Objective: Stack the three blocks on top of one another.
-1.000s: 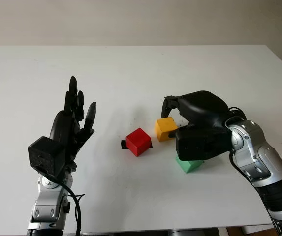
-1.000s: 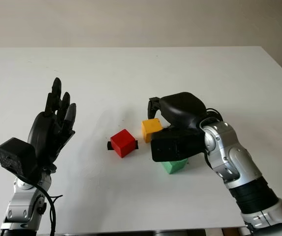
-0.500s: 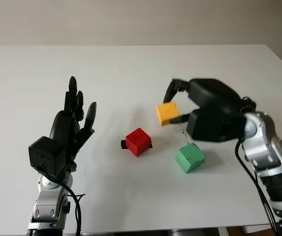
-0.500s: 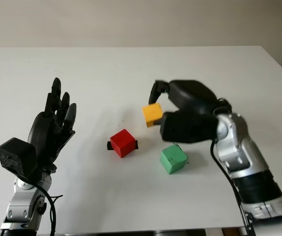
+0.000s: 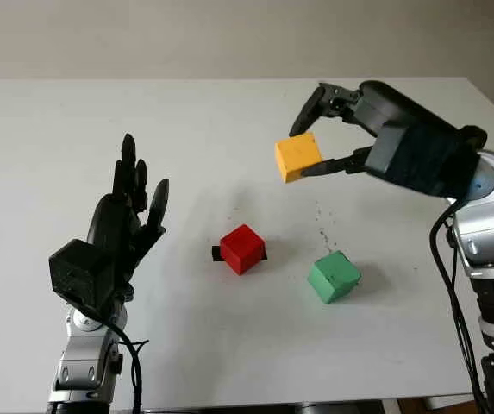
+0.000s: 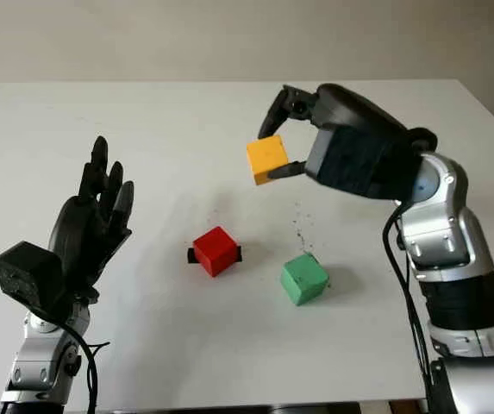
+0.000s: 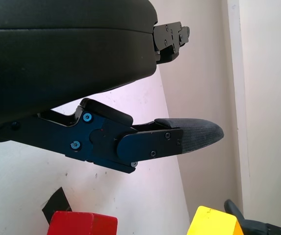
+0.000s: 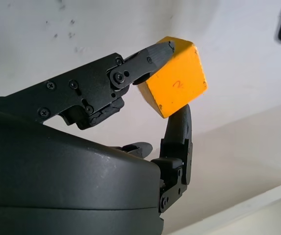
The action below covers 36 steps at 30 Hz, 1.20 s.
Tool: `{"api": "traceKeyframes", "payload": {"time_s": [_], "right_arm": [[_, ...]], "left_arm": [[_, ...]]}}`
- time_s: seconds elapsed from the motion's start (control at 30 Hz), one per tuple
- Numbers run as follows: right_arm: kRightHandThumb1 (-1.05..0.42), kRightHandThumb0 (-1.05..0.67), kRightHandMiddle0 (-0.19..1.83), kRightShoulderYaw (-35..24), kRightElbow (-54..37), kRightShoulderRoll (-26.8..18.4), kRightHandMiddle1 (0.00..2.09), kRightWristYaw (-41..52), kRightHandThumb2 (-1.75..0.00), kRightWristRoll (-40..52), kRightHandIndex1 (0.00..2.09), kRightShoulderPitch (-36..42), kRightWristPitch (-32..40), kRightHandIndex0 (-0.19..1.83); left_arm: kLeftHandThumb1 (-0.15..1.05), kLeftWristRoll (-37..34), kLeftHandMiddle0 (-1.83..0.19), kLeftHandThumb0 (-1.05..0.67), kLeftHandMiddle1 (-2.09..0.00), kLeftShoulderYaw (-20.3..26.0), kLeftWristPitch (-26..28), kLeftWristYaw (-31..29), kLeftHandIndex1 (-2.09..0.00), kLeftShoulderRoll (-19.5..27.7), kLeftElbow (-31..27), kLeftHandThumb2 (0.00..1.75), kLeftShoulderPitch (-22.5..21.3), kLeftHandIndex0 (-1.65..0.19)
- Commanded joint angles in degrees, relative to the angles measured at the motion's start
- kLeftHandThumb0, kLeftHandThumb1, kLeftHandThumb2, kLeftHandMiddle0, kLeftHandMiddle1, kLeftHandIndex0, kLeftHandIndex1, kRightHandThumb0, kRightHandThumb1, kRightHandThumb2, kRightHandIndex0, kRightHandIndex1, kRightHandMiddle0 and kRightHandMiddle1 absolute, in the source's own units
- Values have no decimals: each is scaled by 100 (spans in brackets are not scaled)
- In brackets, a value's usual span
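Pinched between the fingertips [image 8: 155, 51] of the right hand [image 5: 320, 129], the yellow block [image 5: 297, 157] hangs in the air above the white table [image 5: 229, 121], tilted so one corner points down. One finger presses its upper edge and another presses the opposite face from below; the hand is closed only as far as the block's width. Red block [image 5: 243, 248] sits on the table near the middle, with a small black piece [image 5: 217, 253] touching its left side. Green block [image 5: 333, 276] lies on the table to the right of the red one, apart from it and turned slightly askew; small dark specks [image 5: 320, 228] mark the surface just behind it. No block is stacked on another. Left hand [image 5: 130, 211] is open, raised upright over the table's left part, well apart from all three blocks and holding nothing.
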Motion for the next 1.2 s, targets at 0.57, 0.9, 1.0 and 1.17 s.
{"api": "traceKeyframes", "payload": {"time_s": [0.57,0.9,1.0,1.17], "right_arm": [[-91,-49,38,533,1384,312,152,1041,-5,953,4,-602,-831,31],[-93,-49,37,841,1939,585,152,1250,-6,915,3,-784,-981,29],[-94,-50,35,862,2049,656,152,1322,-6,934,3,-811,-1016,27],[-94,-51,35,876,2127,738,154,1428,-6,975,4,-797,-1070,28]], "left_arm": [[105,-158,14,-72,-5,73,-69,-100,-4,11,-151,63,-36,18],[105,-150,15,-72,-5,76,-27,-101,-4,31,-215,61,0,19],[105,-159,14,-71,-5,82,-55,-90,-4,15,-204,60,2,18],[105,-138,14,-72,-5,70,-62,-91,-5,30,-217,60,38,18]]}}
